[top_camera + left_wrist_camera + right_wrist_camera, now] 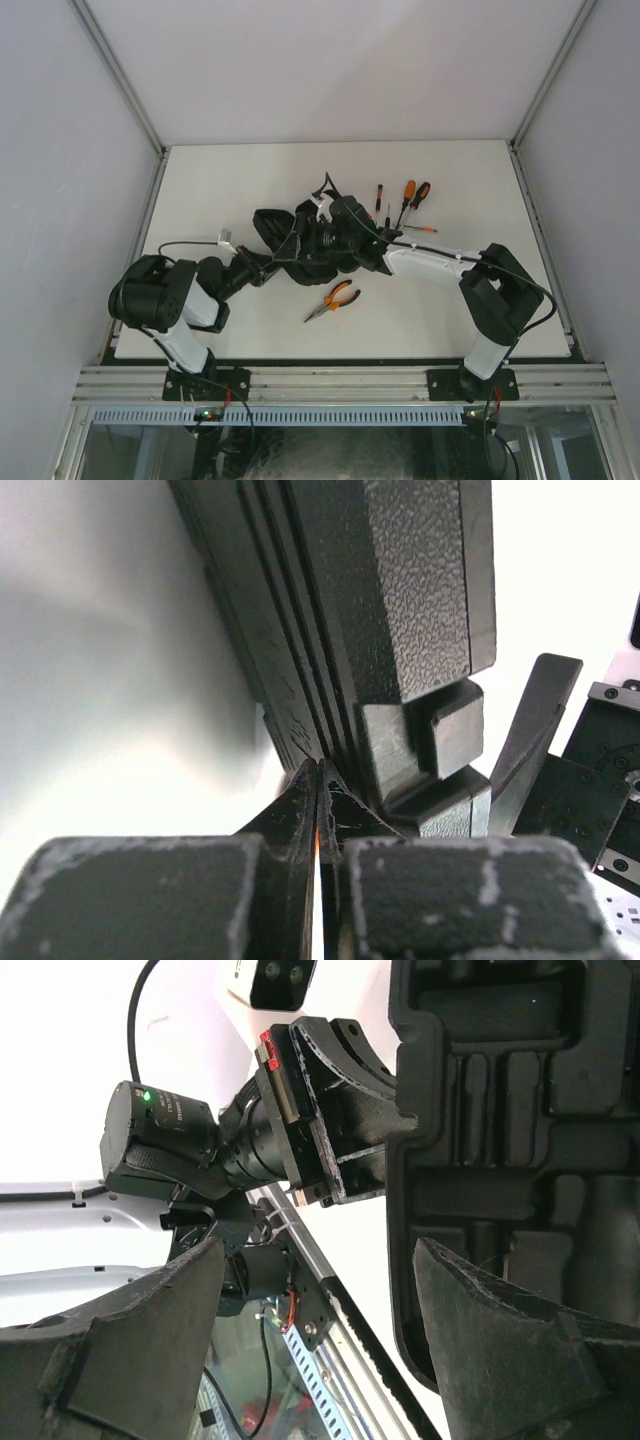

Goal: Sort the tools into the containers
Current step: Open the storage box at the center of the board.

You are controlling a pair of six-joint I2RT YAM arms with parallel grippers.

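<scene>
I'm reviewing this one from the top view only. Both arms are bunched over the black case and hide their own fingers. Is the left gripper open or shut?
Observer: Shut. The left wrist view shows the left gripper with its fingers pressed together, tips right at the edge of the case.
Operator: And the right one?
Observer: The right gripper is open, its fingers wide apart with nothing between them.
Operator: Can you see inside the case?
Observer: Yes. The right wrist view looks onto its moulded slots, and the ones that show hold no tool.
</scene>
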